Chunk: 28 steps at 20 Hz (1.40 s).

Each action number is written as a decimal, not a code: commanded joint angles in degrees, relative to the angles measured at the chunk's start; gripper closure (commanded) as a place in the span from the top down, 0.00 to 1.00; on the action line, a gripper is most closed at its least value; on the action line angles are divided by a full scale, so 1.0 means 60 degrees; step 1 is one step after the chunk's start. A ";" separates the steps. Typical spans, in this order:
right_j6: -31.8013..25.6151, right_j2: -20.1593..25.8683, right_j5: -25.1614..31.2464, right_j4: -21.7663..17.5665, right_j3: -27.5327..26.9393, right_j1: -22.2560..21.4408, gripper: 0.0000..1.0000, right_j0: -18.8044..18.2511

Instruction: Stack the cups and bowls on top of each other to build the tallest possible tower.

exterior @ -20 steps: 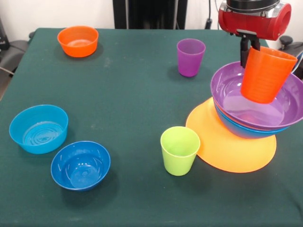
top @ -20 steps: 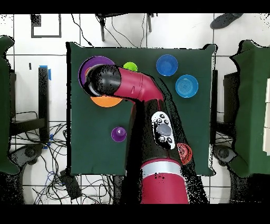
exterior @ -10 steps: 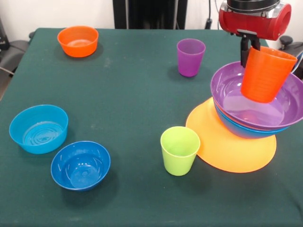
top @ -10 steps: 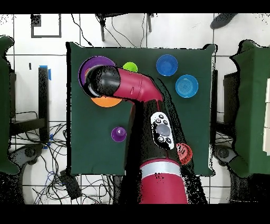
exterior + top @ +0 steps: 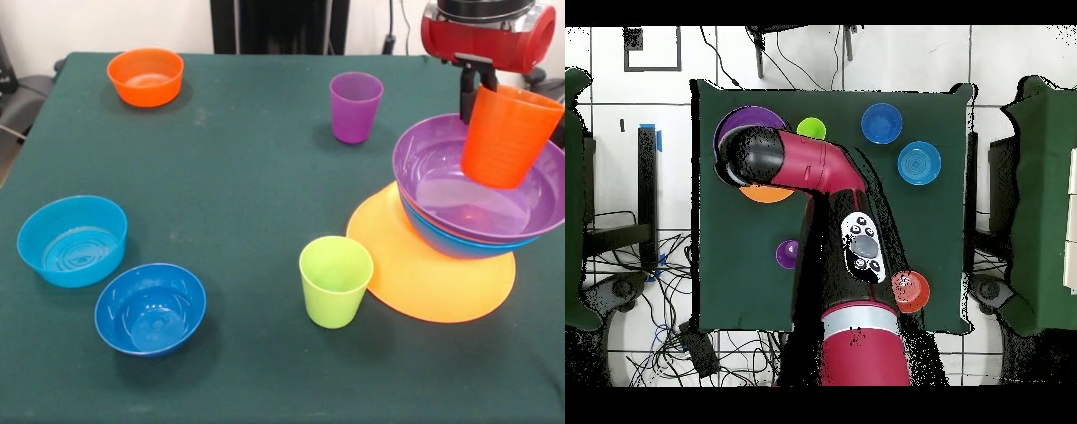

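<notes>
Gripper [image 5: 481, 84] holds orange cup [image 5: 508, 137] over purple bowl [image 5: 441, 181] near table edge [image 5: 543, 362].

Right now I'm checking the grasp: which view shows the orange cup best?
The front view: the orange cup hangs tilted from the tool above the purple bowl. Overhead, the arm hides it.

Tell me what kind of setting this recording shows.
Probably a robotics lab: a green-covered table on a tiled floor strewn with cables, and the red arm working among plastic cups and bowls.
</notes>
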 commanded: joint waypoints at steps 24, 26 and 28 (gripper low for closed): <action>0.0984 -0.0254 0.0050 -0.0237 0.0864 0.0432 0.00 0.0422; 0.0941 -0.0227 -0.0091 -0.0201 0.0951 0.0421 0.00 0.0401; 0.0914 -0.0245 -0.0241 -0.0200 0.1015 0.0407 1.00 0.0415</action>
